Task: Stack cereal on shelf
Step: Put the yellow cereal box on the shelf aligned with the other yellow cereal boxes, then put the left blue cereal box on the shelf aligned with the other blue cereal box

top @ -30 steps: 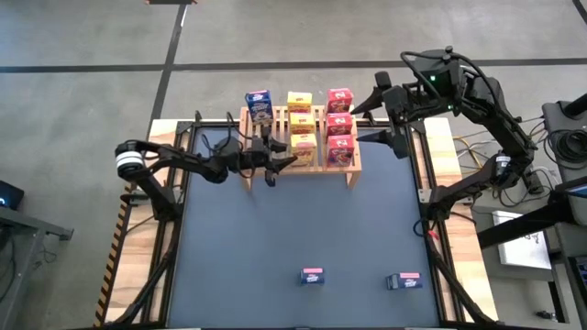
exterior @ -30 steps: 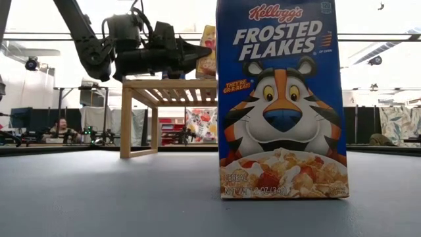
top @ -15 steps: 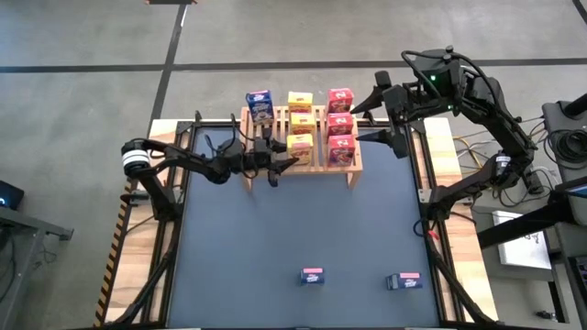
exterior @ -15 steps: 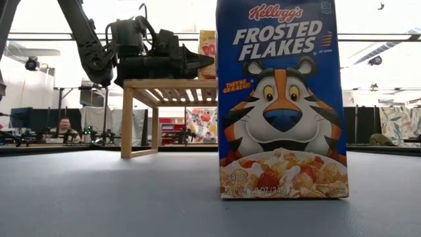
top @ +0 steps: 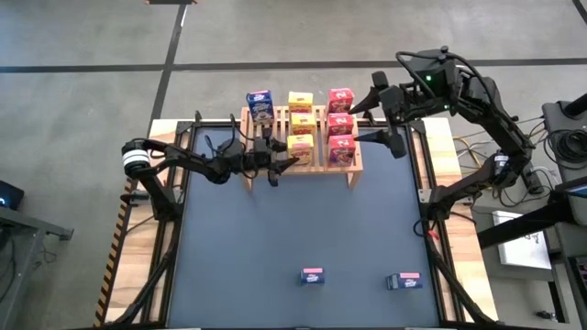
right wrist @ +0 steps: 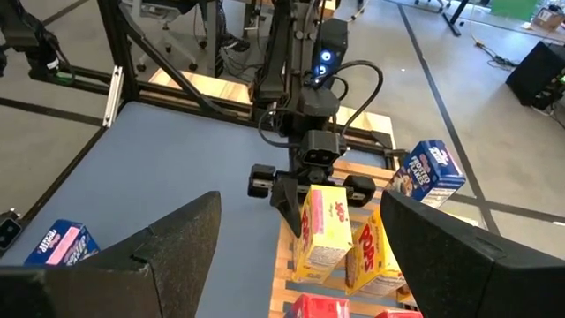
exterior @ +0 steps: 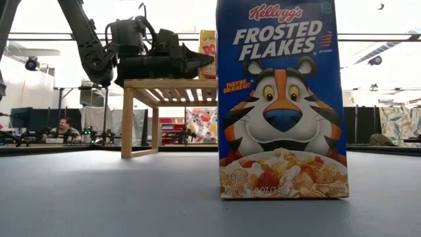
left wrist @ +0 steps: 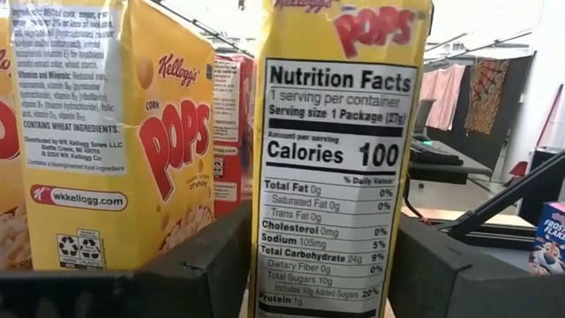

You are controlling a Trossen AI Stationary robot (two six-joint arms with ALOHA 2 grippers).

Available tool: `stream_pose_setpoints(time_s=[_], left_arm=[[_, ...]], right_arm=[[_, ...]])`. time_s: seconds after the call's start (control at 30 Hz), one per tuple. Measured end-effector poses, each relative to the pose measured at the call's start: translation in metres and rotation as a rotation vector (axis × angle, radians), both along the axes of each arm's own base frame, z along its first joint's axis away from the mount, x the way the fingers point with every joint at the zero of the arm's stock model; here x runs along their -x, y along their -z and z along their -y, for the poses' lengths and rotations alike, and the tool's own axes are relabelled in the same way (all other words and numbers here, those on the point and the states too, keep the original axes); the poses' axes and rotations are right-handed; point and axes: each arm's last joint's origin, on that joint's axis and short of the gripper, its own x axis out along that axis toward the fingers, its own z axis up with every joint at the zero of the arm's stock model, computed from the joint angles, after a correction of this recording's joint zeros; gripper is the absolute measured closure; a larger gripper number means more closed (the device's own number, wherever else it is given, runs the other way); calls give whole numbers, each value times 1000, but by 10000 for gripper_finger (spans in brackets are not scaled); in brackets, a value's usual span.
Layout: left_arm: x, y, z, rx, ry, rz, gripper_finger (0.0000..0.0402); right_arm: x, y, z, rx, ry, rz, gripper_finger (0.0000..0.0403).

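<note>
The wooden shelf (top: 303, 163) stands at the table's far side. On it are a blue cereal box (top: 259, 105), three yellow ones and three red ones (top: 340, 124). My left gripper (top: 290, 152) reaches level from the table's left and is part open around the nearest yellow box (top: 300, 141), which stands upright beside another yellow box (left wrist: 132, 141). My right gripper (top: 369, 114) hovers open, high over the shelf's right end, holding nothing. Two more blue boxes (top: 313, 275) (top: 404, 280) rest near the table's front edge. My left gripper has the yellow box's lower part (left wrist: 327, 256) between its two fingers (left wrist: 207, 265), one on each wide face, with the nutrition panel facing the wrist. The fingers come level from the table's left. The box stands upright; the fingers hide its bottom edge.
One blue box (exterior: 283, 99) stands close in front of the low camera and hides the shelf's right part there. Dark open mat lies between the shelf and the two front boxes. Black frame rails (top: 174, 220) run along both table sides.
</note>
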Motion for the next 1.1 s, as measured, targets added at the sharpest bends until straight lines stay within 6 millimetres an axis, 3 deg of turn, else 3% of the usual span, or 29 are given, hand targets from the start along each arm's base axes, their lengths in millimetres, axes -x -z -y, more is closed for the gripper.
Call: stream_pose_setpoints(time_s=[0.37,0.8,1.1], left_arm=[[0,0,0,25,5,0,136],[8,-4,3,34,10,-5,109],[36,-7,14,32,-20,-14,94]], right_arm=[[0,0,0,-7,3,-2,105],[0,0,0,-6,2,-2,105],[0,0,0,-7,3,-2,99]])
